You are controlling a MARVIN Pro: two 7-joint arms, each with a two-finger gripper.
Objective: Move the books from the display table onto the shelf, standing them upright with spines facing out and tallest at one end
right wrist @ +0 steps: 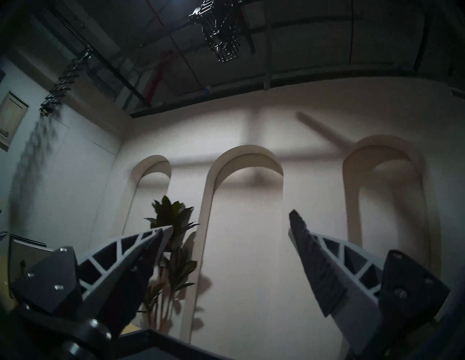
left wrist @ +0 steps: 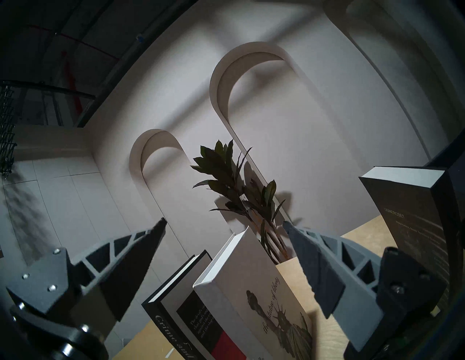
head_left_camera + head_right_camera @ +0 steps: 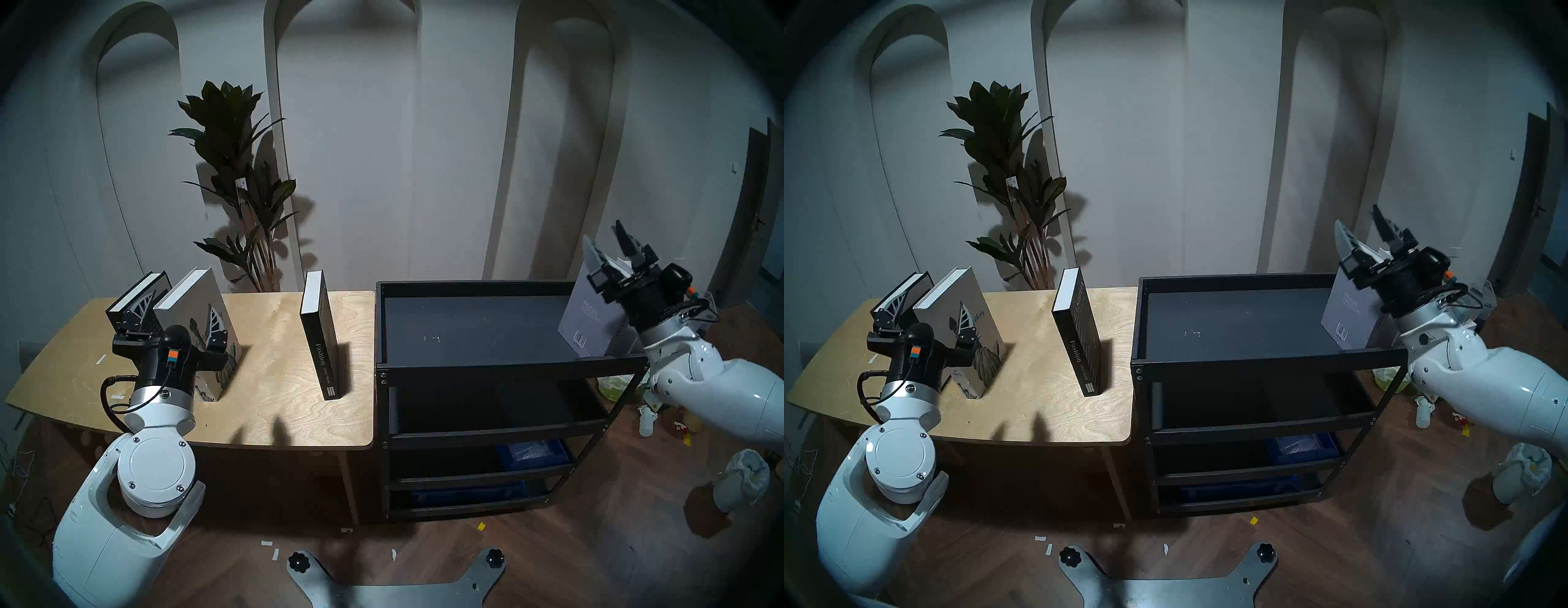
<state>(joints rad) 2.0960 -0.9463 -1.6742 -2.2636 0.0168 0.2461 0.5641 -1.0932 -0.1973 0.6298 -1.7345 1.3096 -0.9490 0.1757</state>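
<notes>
Three books stand on the display table [image 3: 275, 403]. A black "Crime and Punishment" [image 3: 138, 288] [image 2: 171, 309] leans at the far left, with the white Statue of Liberty book [image 3: 197, 293] [image 2: 251, 289] leaning beside it. The black "Fashion" book [image 3: 320, 339] [image 3: 1079, 335] stands upright further right. My left gripper [image 3: 178, 310] [image 2: 224, 225] is open, its fingers spread either side of the two leaning books and apart from them. A pale grey book [image 3: 589, 318] stands at the right end of the shelf's [image 3: 509, 365] top tier. My right gripper [image 3: 604, 237] [image 1: 230, 221] is open and empty beside its top, pointing up.
A tall potted plant [image 3: 242, 178] stands behind the table. Blue bins [image 3: 534, 452] sit on a lower tier of the shelf. Bags and litter [image 3: 742, 479] lie on the floor at the right. A white arched wall lies behind everything.
</notes>
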